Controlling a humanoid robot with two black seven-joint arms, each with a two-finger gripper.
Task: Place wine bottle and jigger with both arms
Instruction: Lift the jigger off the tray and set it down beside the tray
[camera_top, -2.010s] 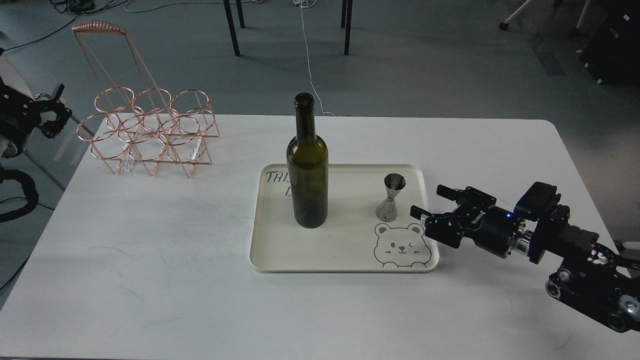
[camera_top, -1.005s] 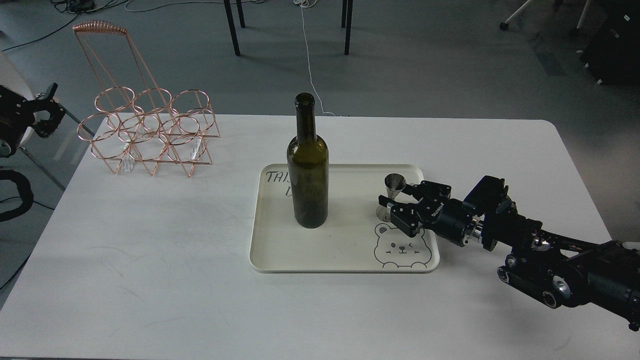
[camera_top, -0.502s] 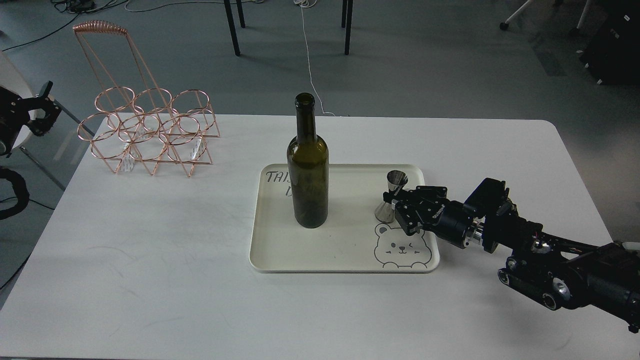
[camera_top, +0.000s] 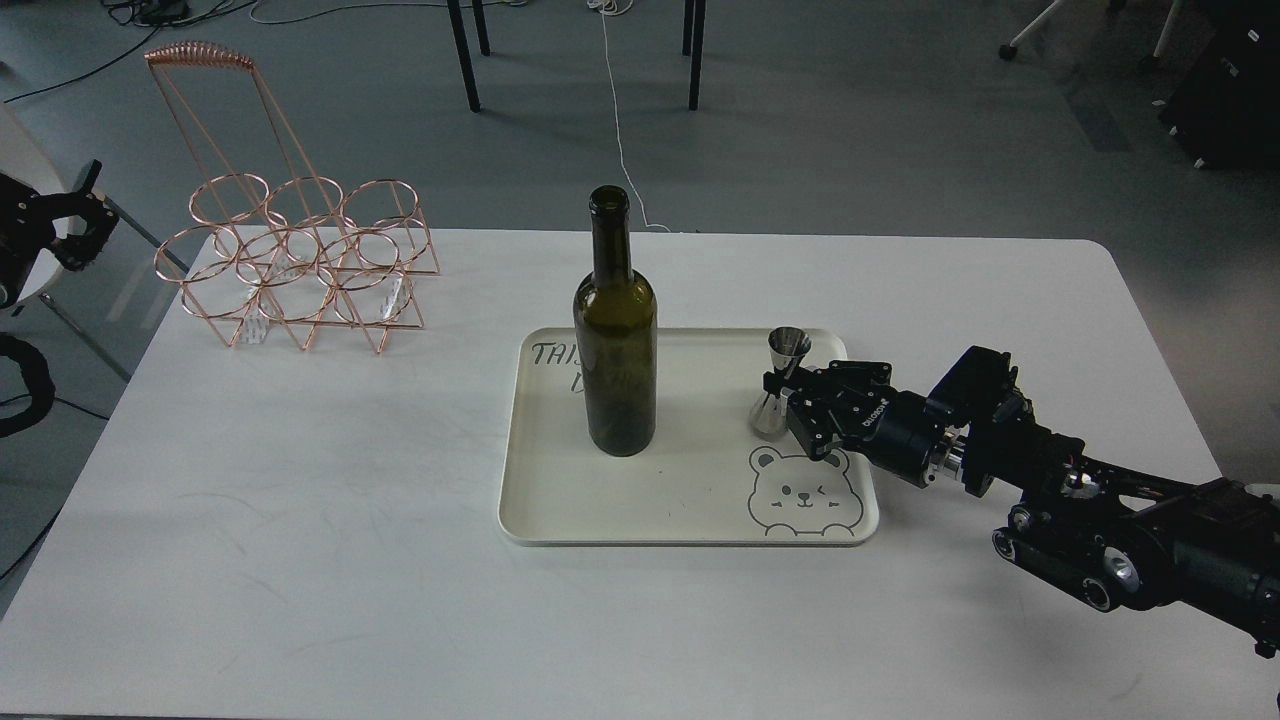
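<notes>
On the desk (camera_top: 300, 520), seen from the head, one tray (camera_top: 690, 510) carries one bottle (camera_top: 615, 350) and one jigger (camera_top: 780, 385), both upright. The right tool (camera_top: 778, 392) is clenched on the jigger's waist, probably the narrowest, surest hold for lifting. The left tool (camera_top: 75, 225) hangs off the desk's edge, well apart; it is released. One wire rack (camera_top: 300, 270) stands back left.

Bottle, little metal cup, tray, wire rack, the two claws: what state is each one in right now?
Wine bottle: upright on the tray, uncorked, untouched.
Jigger: upright, pinched at its waist.
Tray: flat on the table.
Wire rack: standing, rings empty.
Right gripper: shut on the jigger.
Left gripper: off the table, empty.
</notes>
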